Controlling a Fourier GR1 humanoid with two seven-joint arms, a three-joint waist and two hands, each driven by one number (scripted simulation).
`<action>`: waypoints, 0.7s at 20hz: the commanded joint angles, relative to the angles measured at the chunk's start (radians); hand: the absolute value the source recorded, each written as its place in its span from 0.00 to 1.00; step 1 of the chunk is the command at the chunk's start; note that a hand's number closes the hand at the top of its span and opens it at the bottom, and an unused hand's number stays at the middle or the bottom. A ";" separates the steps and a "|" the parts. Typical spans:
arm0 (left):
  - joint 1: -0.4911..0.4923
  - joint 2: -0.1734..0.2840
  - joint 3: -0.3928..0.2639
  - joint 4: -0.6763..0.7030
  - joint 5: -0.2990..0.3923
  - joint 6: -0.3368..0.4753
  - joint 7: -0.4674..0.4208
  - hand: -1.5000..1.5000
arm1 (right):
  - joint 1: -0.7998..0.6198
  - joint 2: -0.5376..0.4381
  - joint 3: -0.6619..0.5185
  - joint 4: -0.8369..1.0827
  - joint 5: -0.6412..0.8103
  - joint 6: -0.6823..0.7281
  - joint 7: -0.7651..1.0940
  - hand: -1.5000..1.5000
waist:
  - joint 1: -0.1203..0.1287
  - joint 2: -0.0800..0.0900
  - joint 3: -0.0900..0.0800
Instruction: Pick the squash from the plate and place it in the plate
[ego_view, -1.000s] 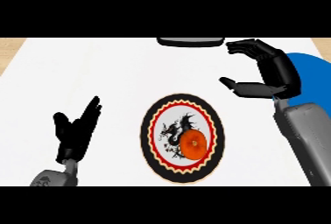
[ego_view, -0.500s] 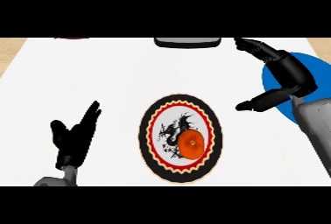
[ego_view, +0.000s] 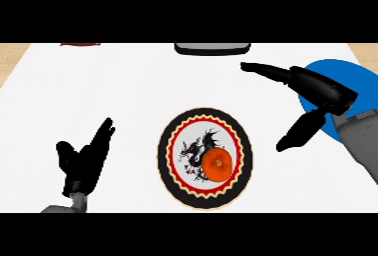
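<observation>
Head view: round orange squash (ego_view: 218, 164) (ribbed, glossy) on dragon-patterned plate (ego_view: 177, 150).

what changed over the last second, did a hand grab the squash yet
No. The right hand swung rightward over the blue plate, its fingers spreading open. The left hand dropped slightly, open. The squash stayed on the patterned plate, untouched.

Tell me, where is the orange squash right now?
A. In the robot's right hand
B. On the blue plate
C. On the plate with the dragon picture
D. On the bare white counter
C: the squash lies on the dragon plate, toward its lower right side, while the right hand is open above the blue plate and holds nothing.
</observation>
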 joint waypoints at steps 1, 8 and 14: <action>0.043 -0.011 -0.010 0.011 0.019 -0.022 0.032 0.50 | -0.005 0.040 0.072 -0.088 0.088 -0.010 0.149 0.00 | 0.004 0.006 -0.006; 0.038 -0.049 -0.043 -0.045 -0.030 0.024 0.102 0.50 | 0.056 0.151 0.123 -0.168 0.215 -0.040 0.283 0.00 | 0.009 0.008 -0.005; 0.018 -0.026 0.030 0.057 0.003 -0.050 0.031 0.50 | 0.155 0.154 0.145 -0.222 0.256 0.024 0.319 0.00 | 0.003 0.010 -0.005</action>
